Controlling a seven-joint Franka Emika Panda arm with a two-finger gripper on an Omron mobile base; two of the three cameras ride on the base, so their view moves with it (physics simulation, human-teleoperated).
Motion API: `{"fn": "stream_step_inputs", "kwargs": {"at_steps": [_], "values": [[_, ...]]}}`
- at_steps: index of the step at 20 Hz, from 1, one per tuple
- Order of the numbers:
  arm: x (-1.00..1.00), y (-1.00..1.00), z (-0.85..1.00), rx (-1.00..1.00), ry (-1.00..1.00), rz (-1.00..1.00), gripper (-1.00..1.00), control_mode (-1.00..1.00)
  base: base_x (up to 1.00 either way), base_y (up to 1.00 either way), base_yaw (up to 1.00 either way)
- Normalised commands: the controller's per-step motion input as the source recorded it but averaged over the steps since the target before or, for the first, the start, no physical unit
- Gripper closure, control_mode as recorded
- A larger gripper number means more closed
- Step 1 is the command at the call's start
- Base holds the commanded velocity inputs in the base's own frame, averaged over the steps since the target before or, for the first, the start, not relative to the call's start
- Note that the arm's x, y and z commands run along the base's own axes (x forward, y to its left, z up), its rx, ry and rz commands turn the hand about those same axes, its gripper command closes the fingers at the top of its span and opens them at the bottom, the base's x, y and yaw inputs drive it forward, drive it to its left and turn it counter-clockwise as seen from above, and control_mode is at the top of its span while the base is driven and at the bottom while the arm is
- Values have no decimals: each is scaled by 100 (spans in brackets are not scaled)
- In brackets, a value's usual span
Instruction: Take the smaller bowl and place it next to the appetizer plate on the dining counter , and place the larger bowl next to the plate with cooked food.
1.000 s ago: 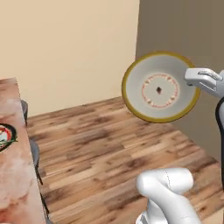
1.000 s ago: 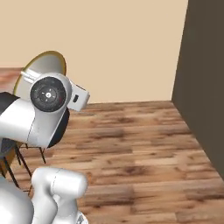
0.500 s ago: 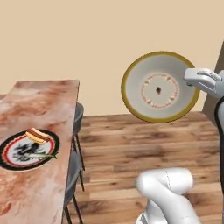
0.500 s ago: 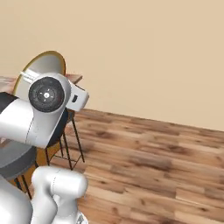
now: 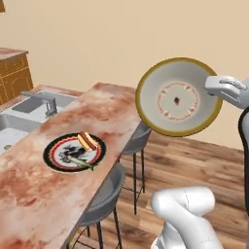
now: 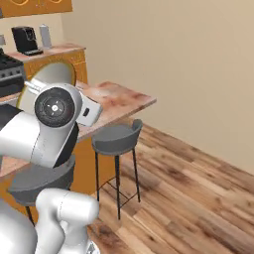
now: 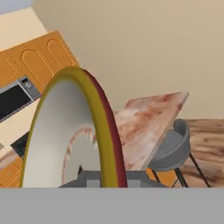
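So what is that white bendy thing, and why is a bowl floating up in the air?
It's a robot arm on a rolling base. Two cameras sit behind it, one on each side, and a third rides on its hand. The bowl isn't floating: the gripper pinches its rim and holds it up on edge, over the floor beside the dining counter. On that counter lies a plate with food, with a sink at the far side. Grey stools stand along it.
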Motion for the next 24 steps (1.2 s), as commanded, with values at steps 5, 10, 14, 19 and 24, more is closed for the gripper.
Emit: {"fn": "stream_step_inputs", "kwargs": {"at_steps": [5, 10, 14, 19, 24], "values": [[0, 0, 0, 0, 0, 0, 100, 100, -17, 1, 82], [0, 0, 0, 0, 0, 0, 100, 100, 50, -32, 65], [0, 0, 0, 0, 0, 0, 100, 100, 58, -71, 51], [0, 0, 0, 0, 0, 0, 100, 100, 45, -39, 41], [0, 0, 0, 0, 0, 0, 100, 100, 37, 6, 30]]}}
